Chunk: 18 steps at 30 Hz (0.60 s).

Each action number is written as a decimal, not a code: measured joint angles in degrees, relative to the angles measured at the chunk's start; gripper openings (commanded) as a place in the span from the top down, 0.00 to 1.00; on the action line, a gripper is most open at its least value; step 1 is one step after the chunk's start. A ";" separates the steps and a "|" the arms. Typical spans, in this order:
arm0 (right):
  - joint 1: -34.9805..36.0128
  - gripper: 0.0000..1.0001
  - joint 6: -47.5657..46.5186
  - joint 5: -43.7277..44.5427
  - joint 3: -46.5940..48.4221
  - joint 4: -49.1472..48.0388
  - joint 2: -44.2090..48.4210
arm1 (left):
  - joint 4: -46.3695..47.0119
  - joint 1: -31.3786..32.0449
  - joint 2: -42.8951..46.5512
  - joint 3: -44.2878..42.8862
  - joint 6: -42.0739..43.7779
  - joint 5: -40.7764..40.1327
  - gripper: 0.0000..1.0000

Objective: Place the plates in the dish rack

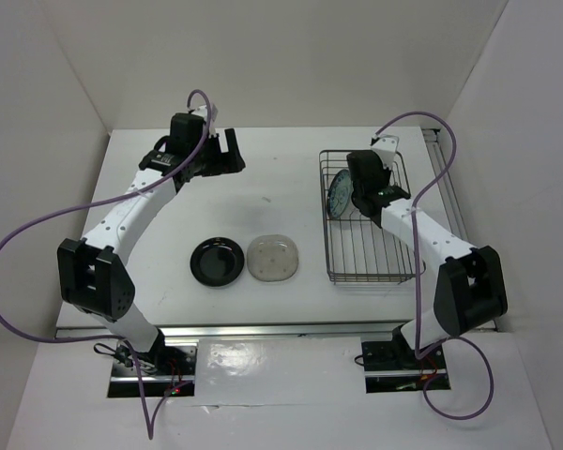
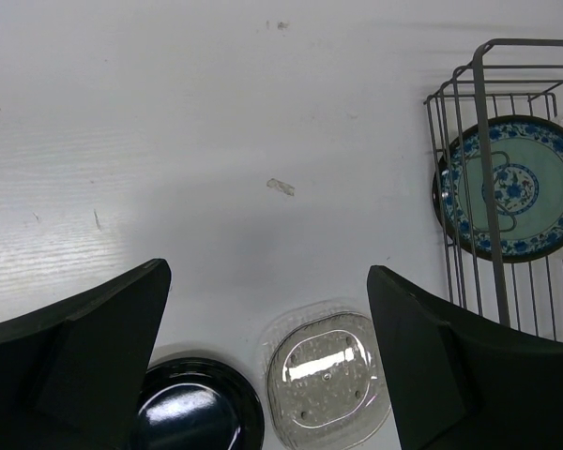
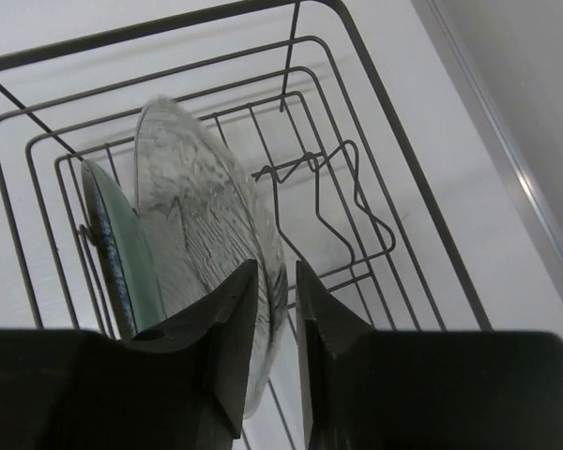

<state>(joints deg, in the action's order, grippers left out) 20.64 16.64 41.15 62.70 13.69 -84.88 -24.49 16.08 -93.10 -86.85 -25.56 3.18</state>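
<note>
Two narrowly parted jaws of our right gripper (image 3: pixel 277 281) straddle the clear glass plate (image 3: pixel 197 206), upright in the dish rack's (image 1: pixel 375 253) far-left corner; whether they pinch, we cannot tell. Unseated, it could topple.

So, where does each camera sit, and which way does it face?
Top external: above and behind the robot, looking down on the table; the left arm and right arm show.
Left wrist: on the left arm, looking down at the table, dish rack at right edge; the open left hand frames the bottom.
Right wrist: on the right arm, looking into the dish rack; the right hand straddles the rim of the clear glass plate.
Shared: top and left wrist both show the black plate, grey-beige plate and racked blue-green patterned plate.
</note>
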 measured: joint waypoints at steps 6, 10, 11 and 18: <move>0.22 0.27 0.28 0.46 0.02 -0.31 0.00 | -0.04 0.00 0.00 -0.07 0.00 0.00 0.00; 0.55 0.00 0.20 0.85 0.04 -0.35 0.00 | -0.09 0.00 0.00 -0.07 0.00 0.00 0.00; 0.57 0.00 0.24 1.11 0.09 -0.31 0.00 | -0.15 0.00 -0.02 -0.07 0.00 -0.02 0.00; 0.59 0.00 1.16 3.34 2.36 2.29 -0.09 | -3.04 0.00 -2.01 -3.39 0.15 -1.42 0.00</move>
<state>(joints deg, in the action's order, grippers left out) 21.23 17.80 44.49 65.06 15.99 -84.97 -27.53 16.08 -95.11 -90.24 -25.41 1.76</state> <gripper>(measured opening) 0.999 0.999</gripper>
